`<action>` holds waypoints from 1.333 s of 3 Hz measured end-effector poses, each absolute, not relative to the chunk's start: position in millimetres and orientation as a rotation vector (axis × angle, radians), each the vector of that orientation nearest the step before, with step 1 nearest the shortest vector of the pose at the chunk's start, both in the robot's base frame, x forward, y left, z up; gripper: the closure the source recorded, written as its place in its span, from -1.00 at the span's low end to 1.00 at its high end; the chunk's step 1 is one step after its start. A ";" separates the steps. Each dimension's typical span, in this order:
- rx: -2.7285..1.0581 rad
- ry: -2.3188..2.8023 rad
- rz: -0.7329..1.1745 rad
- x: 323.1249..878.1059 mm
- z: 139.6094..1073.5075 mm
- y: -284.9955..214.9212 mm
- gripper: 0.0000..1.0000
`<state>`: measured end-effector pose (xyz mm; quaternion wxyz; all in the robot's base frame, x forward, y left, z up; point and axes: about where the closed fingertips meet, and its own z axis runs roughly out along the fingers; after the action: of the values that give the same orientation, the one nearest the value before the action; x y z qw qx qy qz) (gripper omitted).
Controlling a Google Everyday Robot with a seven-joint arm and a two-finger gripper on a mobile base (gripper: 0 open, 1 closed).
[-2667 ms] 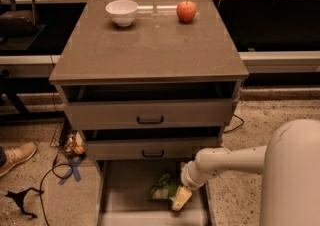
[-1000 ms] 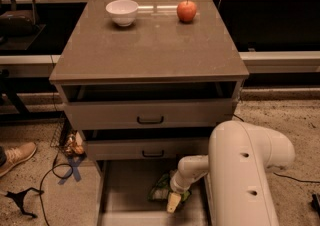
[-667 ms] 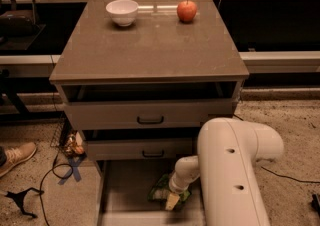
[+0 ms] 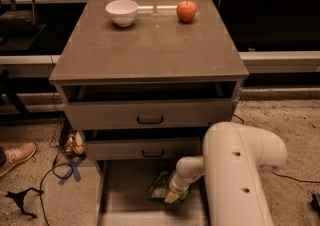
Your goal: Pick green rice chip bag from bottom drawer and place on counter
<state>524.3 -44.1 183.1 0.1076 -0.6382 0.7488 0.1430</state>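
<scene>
Down in the bottom drawer point(image 4: 125, 190), pulled out at floor level: the gripper point(image 4: 171, 197) is lowered onto the green rice chip bag point(image 4: 159, 186), its pale tip against the bag's near edge; whether it is spread or pinching the bag cannot be told. Bag lies on the right half of the drawer floor, crumpled, not lifted. White arm point(image 4: 240, 170) fills the lower right, its thick link standing in front of the cabinet's right side. Compared with 2.7 s ago, that link has swung in from the right edge to stand close to the drawer; over the last second the gripper and bag have hardly shifted. Above, two upper drawers with black handles, the top one point(image 4: 150, 115) and the middle one point(image 4: 145, 147), stand shut. Grey-brown bench point(image 4: 150, 45) carries a white bowl point(image 4: 122, 11) back left and a red apple point(image 4: 186, 11) back right, well apart. Speckled floor point(image 4: 280, 120); a tan shoe point(image 4: 17, 155) at left edge, blue tape cross point(image 4: 74, 169) and black cable beside the cabinet.
</scene>
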 end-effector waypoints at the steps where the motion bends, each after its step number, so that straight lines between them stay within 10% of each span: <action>1: -1.763 2.168 0.597 526.2 191.1 -42.5 0.75; 4: -1.514 1.720 0.938 543.8 309.4 -107.8 1.00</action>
<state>543.8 -107.8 309.4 0.3267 -0.5780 0.6566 0.3580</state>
